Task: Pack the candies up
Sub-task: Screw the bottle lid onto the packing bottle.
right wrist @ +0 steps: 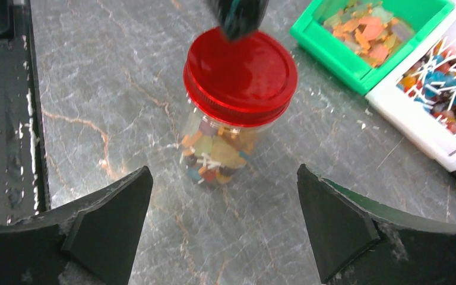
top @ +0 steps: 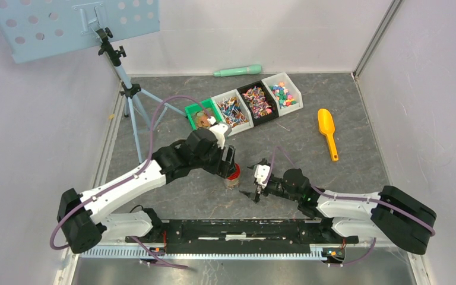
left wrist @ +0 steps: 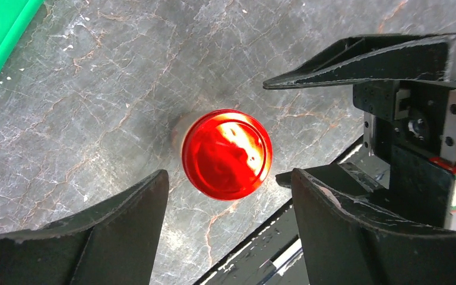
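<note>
A clear jar [right wrist: 219, 151] with a red lid [right wrist: 240, 77] screwed on stands on the grey table, holding mixed candies [right wrist: 214, 160]. More candies fill a row of bins [top: 257, 101] at the back. My left gripper [left wrist: 228, 178] hangs open just above the red lid [left wrist: 227, 154], its fingers spread wider than the lid and not touching it. My right gripper [right wrist: 224, 172] is open and a short way back from the jar, with nothing between its fingers. From the top view the jar [top: 233, 175] sits between the left gripper [top: 228, 160] and the right gripper [top: 255, 185].
A green bin [right wrist: 332, 53] and a white bin [right wrist: 415, 122] lie just beyond the jar. A yellow scoop [top: 328, 132] rests at the right. A mint-green cylinder [top: 237, 71] lies by the back wall. A tripod [top: 127, 89] stands at the back left.
</note>
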Motion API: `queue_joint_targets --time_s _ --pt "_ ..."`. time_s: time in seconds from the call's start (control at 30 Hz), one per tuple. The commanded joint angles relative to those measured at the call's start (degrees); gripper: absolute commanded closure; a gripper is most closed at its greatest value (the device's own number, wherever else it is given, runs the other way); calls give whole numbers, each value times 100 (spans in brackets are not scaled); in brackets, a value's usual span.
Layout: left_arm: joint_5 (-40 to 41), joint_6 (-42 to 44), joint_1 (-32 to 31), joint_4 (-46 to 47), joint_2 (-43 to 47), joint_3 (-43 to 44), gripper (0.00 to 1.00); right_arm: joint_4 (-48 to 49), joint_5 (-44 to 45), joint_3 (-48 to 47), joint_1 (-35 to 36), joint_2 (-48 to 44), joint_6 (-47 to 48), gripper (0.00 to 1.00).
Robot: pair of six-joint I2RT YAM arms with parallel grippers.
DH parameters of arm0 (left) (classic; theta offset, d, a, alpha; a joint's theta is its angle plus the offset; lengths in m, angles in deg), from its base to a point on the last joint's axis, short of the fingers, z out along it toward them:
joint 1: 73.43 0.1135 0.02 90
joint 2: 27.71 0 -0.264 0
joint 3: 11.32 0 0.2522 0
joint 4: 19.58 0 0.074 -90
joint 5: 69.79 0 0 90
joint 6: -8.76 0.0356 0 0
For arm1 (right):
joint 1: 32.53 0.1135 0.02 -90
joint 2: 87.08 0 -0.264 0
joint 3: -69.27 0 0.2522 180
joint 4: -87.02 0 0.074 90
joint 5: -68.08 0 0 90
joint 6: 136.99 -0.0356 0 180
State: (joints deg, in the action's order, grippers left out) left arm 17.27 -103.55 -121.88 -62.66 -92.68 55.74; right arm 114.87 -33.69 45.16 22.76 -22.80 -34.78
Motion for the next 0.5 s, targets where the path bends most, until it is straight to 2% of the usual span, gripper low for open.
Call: queue_joint_targets --time_s 0.0,0.2,0.33,0.47 --pt "828 280 -344 -55 -201 339 19 1378 -49 2 6 300 70 3" --pt "783 184 -482 251 -340 220 21 2453 142 181 8 733 80 4" --pt "795 197 -613 331 -447 139 17 3524 235 512 8 1066 46 2" --pt "906 246 -694 393 -537 55 16 3845 -30 449 15 1472 -27 3"
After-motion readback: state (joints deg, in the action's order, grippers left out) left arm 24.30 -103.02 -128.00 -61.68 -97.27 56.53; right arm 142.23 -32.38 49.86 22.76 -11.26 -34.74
